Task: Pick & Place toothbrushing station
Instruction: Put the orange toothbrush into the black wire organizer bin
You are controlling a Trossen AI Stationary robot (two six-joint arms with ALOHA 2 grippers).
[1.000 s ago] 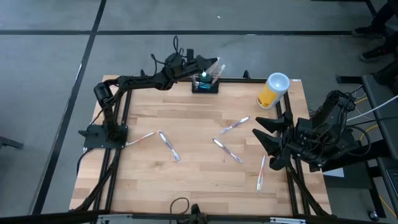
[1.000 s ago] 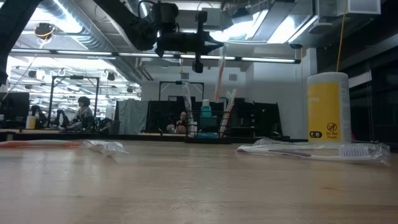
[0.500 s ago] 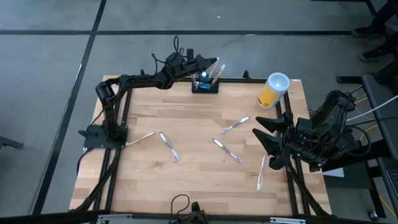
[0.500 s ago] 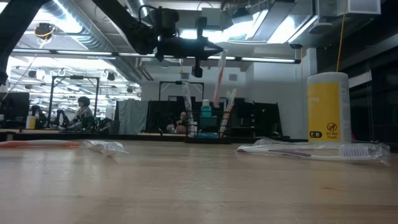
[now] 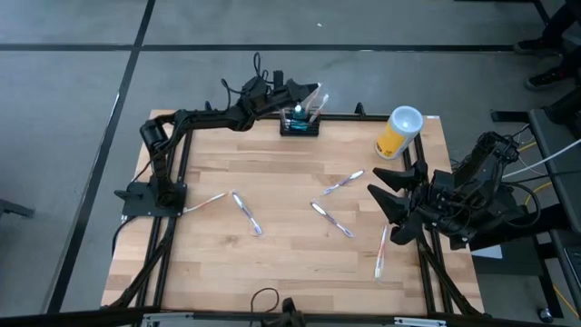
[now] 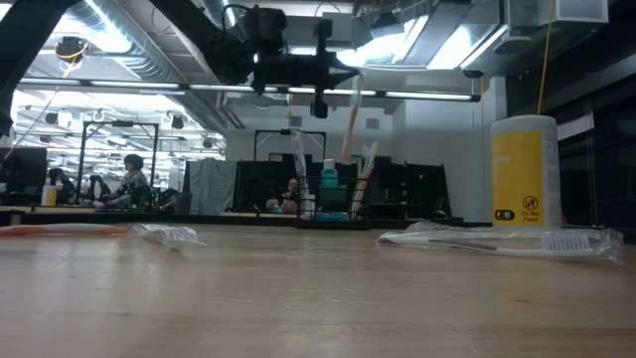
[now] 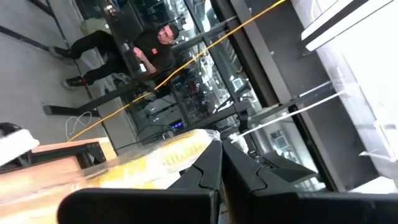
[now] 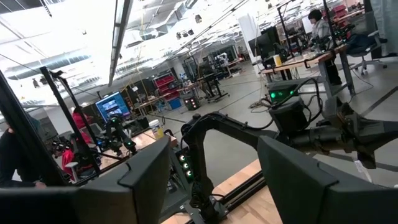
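The toothbrushing station (image 5: 300, 125), a small black rack, stands at the table's far edge with a teal tube and toothbrushes upright in it; the low view shows it too (image 6: 333, 204). My left gripper (image 5: 307, 90) (image 6: 343, 72) hovers just above it, shut on a toothbrush in a clear wrapper (image 6: 351, 111). My right gripper (image 5: 386, 195) (image 8: 217, 180) is raised by the table's right edge, open with nothing between its fingers. My left gripper pinches the wrapped toothbrush near its upper end (image 7: 193, 142) between its two shut fingers, which reach about level from the table's left. The toothbrush hangs steeply below the fingers, lifted clear of the table. Its lower end (image 6: 346, 154) is over the station; whether it touches it, I cannot tell.
A yellow and white canister of wipes stands at the far right. Several wrapped toothbrushes lie on the wood: two left of the middle (image 5: 245, 212), two in the middle (image 5: 331, 219) (image 5: 343, 183), one near the right edge (image 5: 380, 252). People are in the room beyond.
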